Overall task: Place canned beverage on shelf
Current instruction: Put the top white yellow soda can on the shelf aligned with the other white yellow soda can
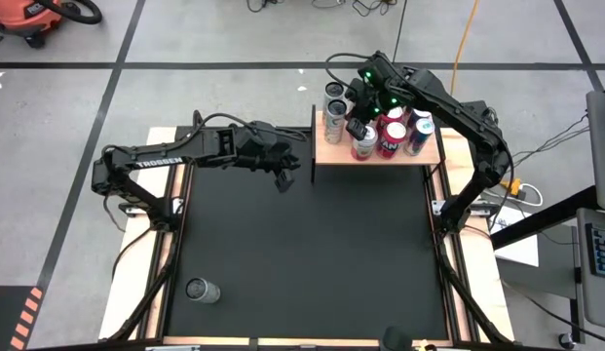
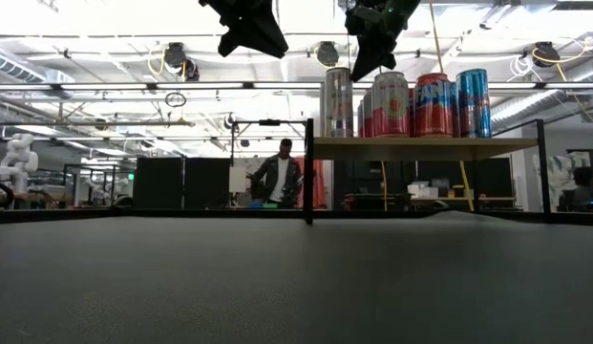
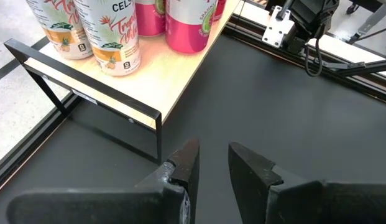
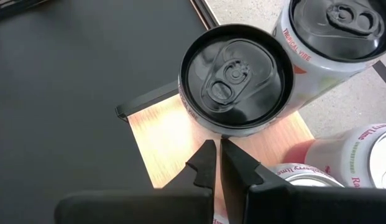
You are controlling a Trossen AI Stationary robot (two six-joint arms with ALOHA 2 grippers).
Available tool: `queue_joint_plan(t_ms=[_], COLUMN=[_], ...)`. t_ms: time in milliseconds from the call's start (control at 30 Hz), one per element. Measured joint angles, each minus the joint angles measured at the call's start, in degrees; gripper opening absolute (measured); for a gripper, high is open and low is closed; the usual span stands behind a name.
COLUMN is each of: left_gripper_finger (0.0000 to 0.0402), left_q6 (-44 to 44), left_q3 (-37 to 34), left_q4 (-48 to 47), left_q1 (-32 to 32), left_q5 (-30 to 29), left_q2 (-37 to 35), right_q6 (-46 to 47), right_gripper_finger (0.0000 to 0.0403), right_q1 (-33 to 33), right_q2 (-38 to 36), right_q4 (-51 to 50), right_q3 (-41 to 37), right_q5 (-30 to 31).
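High view: you have 1 can [image 1: 202,290] left on the black mat near the front left corner, upright as far as you can tell, well apart from both arms. The shelf [image 1: 326,153] at the back already carries a cluster of cans. Your right gripper [image 1: 358,128] hangs over that cluster; your left gripper [image 1: 282,176] sits just beside the shelf's left edge, above the mat. I'd judge a placing step is finished and the next move is to fetch that last can, which calls for a long reach toward the front left.

Low view: both grippers hang at the top, above shelf height, and neither touches a can. The row of cans stands upright on the board.

Left wrist view: your left gripper's fingers [image 3: 186,160] stand slightly parted with nothing between them, aimed at the shelf's corner post.

Right wrist view: your right gripper [image 4: 217,163] is fully closed and empty, tips meeting just above the board beside a black-topped can [image 4: 234,78].
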Motion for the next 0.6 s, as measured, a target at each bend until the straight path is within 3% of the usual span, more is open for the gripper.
queue_joint_plan(t_ms=[600], left_gripper_finger=[0.0086], left_q6=[-0.31], left_q3=[0.00], left_q4=[-0.01], left_q1=[0.00], left_q5=[0.01], left_q2=[0.00], right_q6=[0.07], right_gripper_finger=[0.0000], right_q1=[0.00], right_q2=[-0.23], right_q4=[-0.95], right_q3=[0.00], right_q5=[-0.02])
